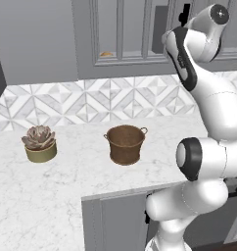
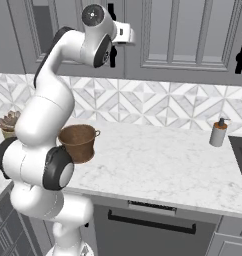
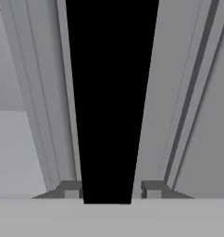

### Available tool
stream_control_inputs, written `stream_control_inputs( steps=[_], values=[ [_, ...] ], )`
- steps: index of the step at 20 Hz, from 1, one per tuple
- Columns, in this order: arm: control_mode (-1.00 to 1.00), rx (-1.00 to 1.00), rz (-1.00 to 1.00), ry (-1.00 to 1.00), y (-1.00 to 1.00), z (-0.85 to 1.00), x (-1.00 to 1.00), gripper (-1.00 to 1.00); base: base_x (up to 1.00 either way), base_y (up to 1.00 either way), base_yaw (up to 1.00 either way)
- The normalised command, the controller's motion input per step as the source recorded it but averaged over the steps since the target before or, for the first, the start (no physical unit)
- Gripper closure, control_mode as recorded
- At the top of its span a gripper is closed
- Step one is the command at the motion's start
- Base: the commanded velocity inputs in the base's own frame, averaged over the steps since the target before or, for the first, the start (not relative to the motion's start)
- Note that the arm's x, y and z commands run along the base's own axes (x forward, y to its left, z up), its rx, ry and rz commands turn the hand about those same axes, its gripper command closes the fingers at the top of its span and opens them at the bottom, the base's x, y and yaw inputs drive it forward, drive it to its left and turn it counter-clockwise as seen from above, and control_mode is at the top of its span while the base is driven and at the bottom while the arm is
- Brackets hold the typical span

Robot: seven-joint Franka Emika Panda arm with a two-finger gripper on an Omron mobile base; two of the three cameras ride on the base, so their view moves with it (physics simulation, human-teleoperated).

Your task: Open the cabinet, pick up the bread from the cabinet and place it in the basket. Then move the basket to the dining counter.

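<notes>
white arm reaches up to the grey wall cabinet (image 1: 120, 34), hand at the door's black vertical bar handle (image 3: 111, 102). in the hand view the bar runs top to bottom, very close, w/ one finger tip (image 3: 70, 190) on each side of it; gripper (image 3: 112, 192) straddles the handle, tips close against its edges, but whether they're actually clamped on it i can't tell. cabinet door looks shut, frame rails flush either side of the bar.

bread (image 1: 106, 54): small golden-brown lump seen thru the glass pane, on the cabinet's bottom shelf, left part, in the left base view.

basket (image 1: 125, 143): brown woven, upright, two small side handles, standing on the white marble counter (image 1: 52, 191) below the cabinet, in front of the diamond-tiled backsplash (image 1: 91, 100). inside looks bare as far as can be seen. in the right base view the basket (image 2: 82, 140) is partly behind the arm's elbow.

succulent in a yellowish pot (image 1: 40, 144) sits left of the basket, well apart. soap dispenser (image 2: 218, 132) stands far right on the counter, near a dark sink edge (image 2: 240, 155). a second black handle (image 2: 241, 50) is on the cabinet further right.
</notes>
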Motion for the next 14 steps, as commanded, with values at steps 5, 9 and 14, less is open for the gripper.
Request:
stream_control_inputs(
  steps=[5, 9, 14],
  values=[
    [-1.00, -0.01, 0.01, -0.05, 0.44, -0.15, 0.31, 1.00, 0.00, 0.00, 0.00],
    [-1.00, 0.03, 0.05, 0.06, 0.98, -0.05, -0.09, 1.00, 0.00, 0.00, 0.00],
    [-1.00, 0.02, 0.03, 0.10, 1.00, 0.05, -0.64, 1.00, 0.00, 0.00, 0.00]
  ],
)
